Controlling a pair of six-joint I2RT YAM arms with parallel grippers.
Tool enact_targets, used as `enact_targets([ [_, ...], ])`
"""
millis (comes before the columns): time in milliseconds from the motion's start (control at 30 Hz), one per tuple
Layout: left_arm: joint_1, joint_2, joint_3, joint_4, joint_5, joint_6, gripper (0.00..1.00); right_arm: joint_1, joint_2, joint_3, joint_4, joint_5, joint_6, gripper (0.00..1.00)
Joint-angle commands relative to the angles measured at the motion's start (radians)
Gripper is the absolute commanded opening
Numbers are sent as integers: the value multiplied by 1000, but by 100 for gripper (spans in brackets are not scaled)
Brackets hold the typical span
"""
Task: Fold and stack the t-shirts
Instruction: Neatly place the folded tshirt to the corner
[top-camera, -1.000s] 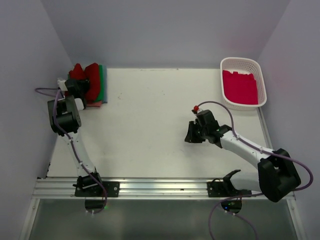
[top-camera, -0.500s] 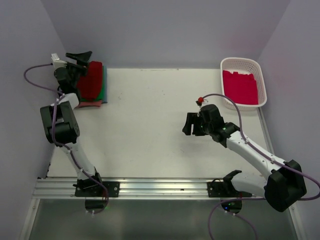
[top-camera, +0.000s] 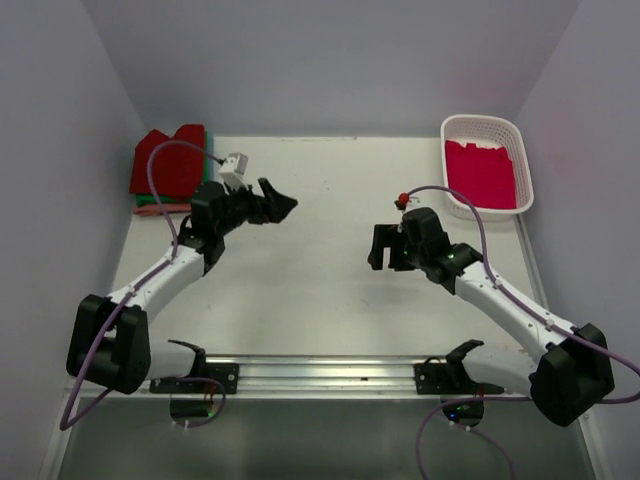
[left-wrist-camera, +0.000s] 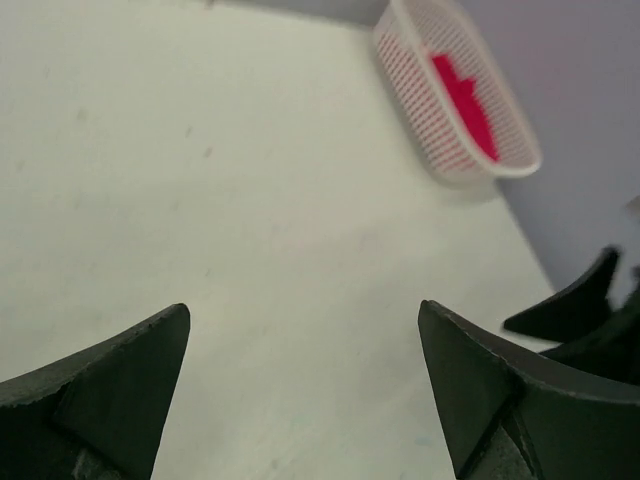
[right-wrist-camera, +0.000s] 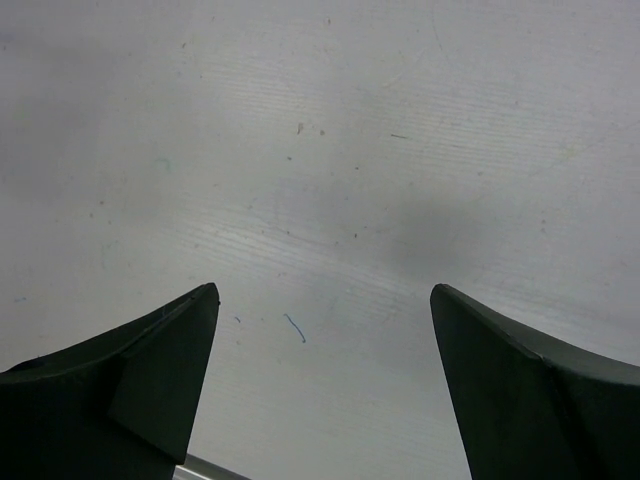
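Note:
A stack of folded t-shirts (top-camera: 168, 165) lies at the table's far left corner, a dark red one on top, with a green edge (top-camera: 146, 206) and a salmon-pink edge below it. A crimson-pink t-shirt (top-camera: 483, 172) lies in the white lattice basket (top-camera: 520, 148) at the far right, also visible in the left wrist view as the crimson-pink t-shirt (left-wrist-camera: 464, 88). My left gripper (top-camera: 280, 207) hangs open over bare table, right of the stack and well apart from it; the left gripper (left-wrist-camera: 303, 310) holds nothing. My right gripper (top-camera: 375, 248) is open and empty over the table's middle right, seen as the right gripper (right-wrist-camera: 323, 292) above bare surface.
The basket (left-wrist-camera: 420, 110) stands against the right wall. The grey walls close in the table on three sides. An aluminium rail (top-camera: 320, 375) with both arm bases runs along the near edge. The right gripper's black fingers (left-wrist-camera: 575, 300) show at the left wrist view's right edge.
The left arm let go at the stack and swung right and toward the table's middle, jaws open. The right gripper opened wide and stayed nearly in place.

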Motion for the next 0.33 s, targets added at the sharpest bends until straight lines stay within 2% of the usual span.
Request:
enact_targets([
  [0, -41, -112, -103, -251, -166, 164, 100, 5, -47, 18, -22, 41, -22, 92],
  [167, -61, -226, -192, -389, -216, 197, 100, 3, -63, 12, -45, 78, -22, 99],
  [300, -61, -300, -230, -400, -215, 186, 100, 3, -67, 18, -50, 95, -17, 99],
])
